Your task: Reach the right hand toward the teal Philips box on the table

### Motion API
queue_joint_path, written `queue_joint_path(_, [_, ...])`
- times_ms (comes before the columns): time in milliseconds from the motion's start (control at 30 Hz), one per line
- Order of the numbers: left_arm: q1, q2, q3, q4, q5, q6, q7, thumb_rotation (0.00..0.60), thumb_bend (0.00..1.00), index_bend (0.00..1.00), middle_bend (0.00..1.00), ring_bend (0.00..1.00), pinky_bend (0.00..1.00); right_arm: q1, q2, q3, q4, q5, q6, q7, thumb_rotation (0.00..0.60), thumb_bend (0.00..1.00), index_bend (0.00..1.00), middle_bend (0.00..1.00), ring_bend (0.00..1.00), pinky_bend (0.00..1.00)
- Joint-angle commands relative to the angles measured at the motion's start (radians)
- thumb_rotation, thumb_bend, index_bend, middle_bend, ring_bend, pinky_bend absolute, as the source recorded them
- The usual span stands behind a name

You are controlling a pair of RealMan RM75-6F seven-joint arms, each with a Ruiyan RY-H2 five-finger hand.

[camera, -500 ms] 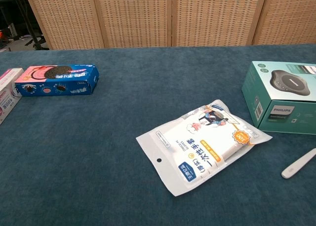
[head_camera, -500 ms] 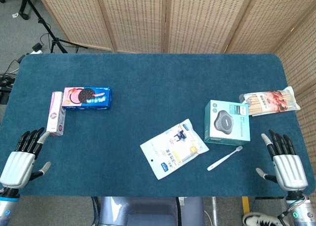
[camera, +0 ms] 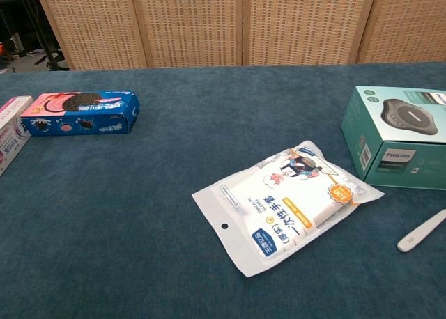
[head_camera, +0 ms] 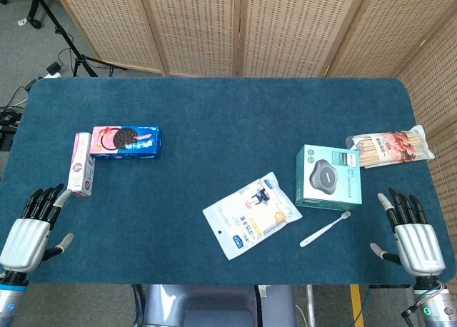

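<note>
The teal Philips box (head_camera: 328,177) lies flat on the right part of the blue table, a dark round device printed on its lid; in the chest view the teal Philips box (camera: 397,134) sits at the right edge. My right hand (head_camera: 411,235) rests at the table's near right corner, fingers spread and empty, a short way nearer and to the right of the box. At the near left corner lies my left hand (head_camera: 30,230), also empty with fingers apart. Neither hand shows in the chest view.
A white toothbrush (head_camera: 325,229) lies just in front of the box, to the left of my right hand. A white pouch (head_camera: 251,214) lies mid-table. A snack-stick packet (head_camera: 390,148) sits at the back right corner of the box. An Oreo box (head_camera: 125,142) and a pink-white carton (head_camera: 82,164) are at the left.
</note>
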Motion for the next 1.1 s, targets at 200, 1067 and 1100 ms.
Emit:
queue_joint_path(200, [0.001, -0.003, -0.001, 0.001, 0.007, 0.008, 0.0, 0.6, 0.27, 0.0, 0.0, 0.0, 0.0, 0.0, -0.001, 0.0, 0.0, -0.003, 0.002, 0.004, 0.6, 0.16, 0.0, 0.0, 0.0, 0.0])
queue_joint_path(1067, [0.019, -0.039, -0.029, 0.016, 0.013, 0.079, 0.0, 0.6, 0.36, 0.21, 0.19, 0.27, 0.2, -0.001, -0.011, 0.005, 0.013, -0.022, 0.027, 0.014, 0.6, 0.16, 0.0, 0.0, 0.0, 0.0])
queue_joint_path(1100, [0.021, -0.047, -0.033, 0.021, 0.018, 0.093, -0.005, 0.6, 0.38, 0.33, 0.29, 0.36, 0.27, -0.001, -0.013, 0.008, 0.016, -0.027, 0.037, 0.015, 0.6, 0.16, 0.0, 0.0, 0.0, 0.0])
